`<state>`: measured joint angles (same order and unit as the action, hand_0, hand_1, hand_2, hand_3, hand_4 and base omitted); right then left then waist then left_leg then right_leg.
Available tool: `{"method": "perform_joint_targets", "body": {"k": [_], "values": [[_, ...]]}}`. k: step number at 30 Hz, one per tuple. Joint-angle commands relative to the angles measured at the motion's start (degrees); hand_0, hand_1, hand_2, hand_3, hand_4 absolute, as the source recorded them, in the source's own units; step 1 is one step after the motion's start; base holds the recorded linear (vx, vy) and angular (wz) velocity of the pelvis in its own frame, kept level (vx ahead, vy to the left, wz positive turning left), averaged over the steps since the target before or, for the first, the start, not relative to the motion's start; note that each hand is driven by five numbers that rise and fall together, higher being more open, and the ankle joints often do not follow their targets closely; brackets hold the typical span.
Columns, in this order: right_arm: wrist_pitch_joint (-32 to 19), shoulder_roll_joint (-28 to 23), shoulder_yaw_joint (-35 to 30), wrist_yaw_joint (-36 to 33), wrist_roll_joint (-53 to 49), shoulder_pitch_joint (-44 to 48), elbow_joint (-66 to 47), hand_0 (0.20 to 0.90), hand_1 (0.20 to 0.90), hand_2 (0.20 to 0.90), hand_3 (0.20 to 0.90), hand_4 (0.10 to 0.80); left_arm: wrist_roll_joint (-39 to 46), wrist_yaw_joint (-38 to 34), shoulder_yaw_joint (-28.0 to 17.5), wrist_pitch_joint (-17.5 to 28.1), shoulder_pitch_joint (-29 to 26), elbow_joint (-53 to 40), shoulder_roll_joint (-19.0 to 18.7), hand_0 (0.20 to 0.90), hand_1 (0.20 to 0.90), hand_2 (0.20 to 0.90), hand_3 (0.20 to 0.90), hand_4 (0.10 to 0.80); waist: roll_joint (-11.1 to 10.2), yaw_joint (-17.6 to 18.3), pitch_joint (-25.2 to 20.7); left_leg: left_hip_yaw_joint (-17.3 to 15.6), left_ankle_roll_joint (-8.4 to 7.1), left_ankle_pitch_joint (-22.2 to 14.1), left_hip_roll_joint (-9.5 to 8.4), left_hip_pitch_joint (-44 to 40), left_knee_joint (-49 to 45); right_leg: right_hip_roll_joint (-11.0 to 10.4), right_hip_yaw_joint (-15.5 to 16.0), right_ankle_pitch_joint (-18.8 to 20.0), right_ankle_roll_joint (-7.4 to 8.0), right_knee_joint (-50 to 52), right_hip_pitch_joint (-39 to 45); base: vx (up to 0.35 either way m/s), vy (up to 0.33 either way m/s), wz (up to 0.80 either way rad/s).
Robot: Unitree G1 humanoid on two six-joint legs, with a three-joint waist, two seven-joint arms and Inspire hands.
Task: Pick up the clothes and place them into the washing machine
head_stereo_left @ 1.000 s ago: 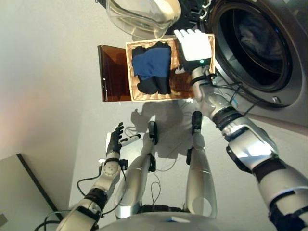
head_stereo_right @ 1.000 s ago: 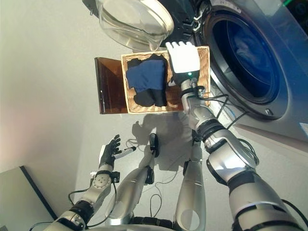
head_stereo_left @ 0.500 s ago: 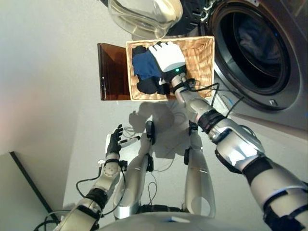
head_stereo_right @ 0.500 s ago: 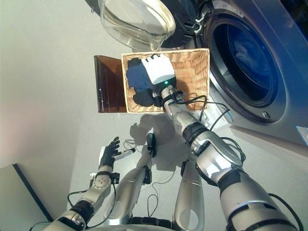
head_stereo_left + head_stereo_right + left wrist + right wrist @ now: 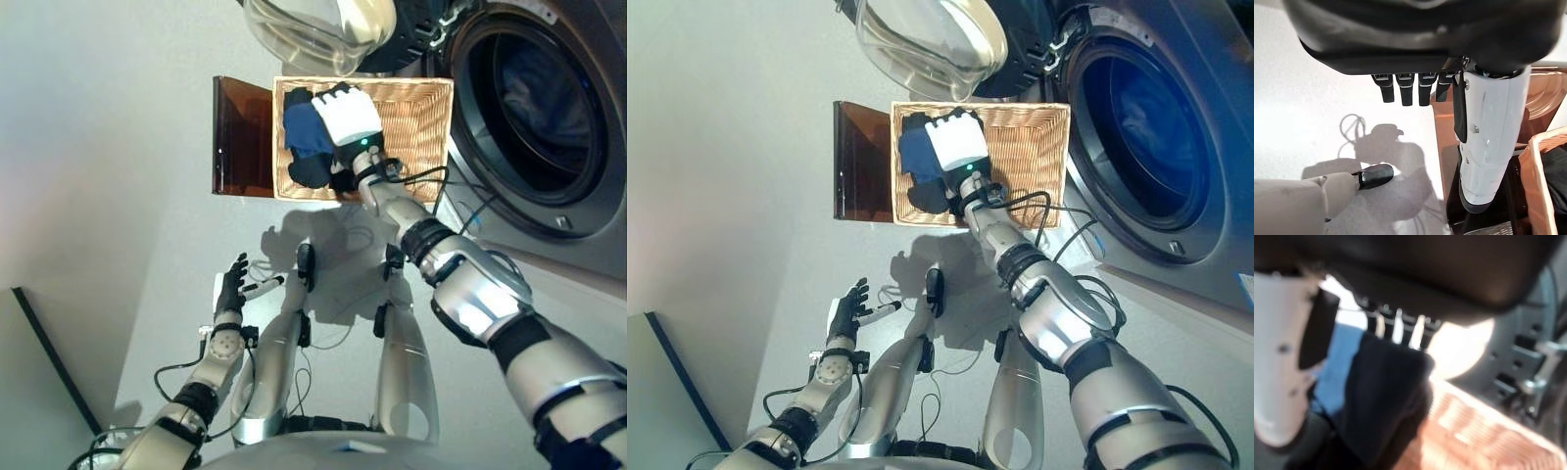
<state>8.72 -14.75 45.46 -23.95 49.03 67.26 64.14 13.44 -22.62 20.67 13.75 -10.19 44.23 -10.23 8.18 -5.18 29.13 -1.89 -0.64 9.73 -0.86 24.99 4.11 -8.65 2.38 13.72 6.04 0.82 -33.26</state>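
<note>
A wicker basket (image 5: 423, 125) stands on the floor before the washing machine (image 5: 549, 108), whose door (image 5: 318, 29) hangs open. Blue cloth (image 5: 302, 132) and black cloth (image 5: 310, 172) lie bunched in the basket's left half. My right hand (image 5: 345, 116) is spread over this pile, fingers straight and reaching onto the clothes. The right wrist view has the black cloth (image 5: 1386, 396) and blue cloth (image 5: 1334, 364) just beyond the fingers, above the wicker (image 5: 1469, 431). My left hand (image 5: 233, 284) hangs low at the left, open and holding nothing. More cloth lies inside the drum (image 5: 1136, 108).
A brown translucent lid or box (image 5: 242, 137) lies against the basket's left side. The open round door overhangs the basket's far edge. The machine's front fills the right side. Pale floor spreads to the left.
My right hand moved from the basket's right part leftward onto the pile of clothes. The whole picture has shifted a little. The left hand has stayed still.
</note>
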Motion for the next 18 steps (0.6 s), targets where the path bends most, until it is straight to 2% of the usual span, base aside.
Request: {"method": "perform_joint_targets", "body": {"k": [1, 13, 18], "values": [[-0.6, 1.0, 2.1, -1.3, -0.2, 10.7, 2.8, 0.9, 0.9, 0.9, 0.9, 0.8, 1.2, -1.1, 0.5, 3.1, 1.3, -4.0, -4.9, 0.9, 0.9, 0.9, 0.9, 0.8, 1.4, -3.4, 0.7, 0.9, -3.39, 0.3, -1.69, 2.7, 0.5, 0.4, 2.3, -10.2, 0.01, 11.4, -3.6, -0.032, 0.003, 0.17], [-0.4, -7.3, 1.4, -0.8, -5.2, 15.3, 11.3, 0.9, 0.9, 0.9, 0.9, 0.8, 2.8, 0.3, 0.5, 3.5, 2.4, -11.4, -6.5, 0.9, 0.9, 0.9, 0.9, 0.8, 4.4, -6.4, 0.7, 3.8, -3.42, 1.7, -2.7, 7.7, 0.7, -1.2, 4.5, -11.3, 0.36, 15.3, -8.9, -0.014, 0.018, 0.15], [-0.5, -8.6, 1.5, -0.7, -5.9, 16.4, 11.8, 0.9, 0.9, 0.9, 0.9, 0.8, 3.1, 0.4, 0.4, 3.5, 1.6, -12.1, -6.2, 0.9, 0.9, 0.9, 0.9, 0.8, 5.1, -7.3, 0.7, 4.4, -3.35, 2.1, -2.98, 9.1, 0.6, -1.8, 4.9, -11.9, 0.31, 16.7, -10.6, 0.0, 0.019, 0.08]]}}
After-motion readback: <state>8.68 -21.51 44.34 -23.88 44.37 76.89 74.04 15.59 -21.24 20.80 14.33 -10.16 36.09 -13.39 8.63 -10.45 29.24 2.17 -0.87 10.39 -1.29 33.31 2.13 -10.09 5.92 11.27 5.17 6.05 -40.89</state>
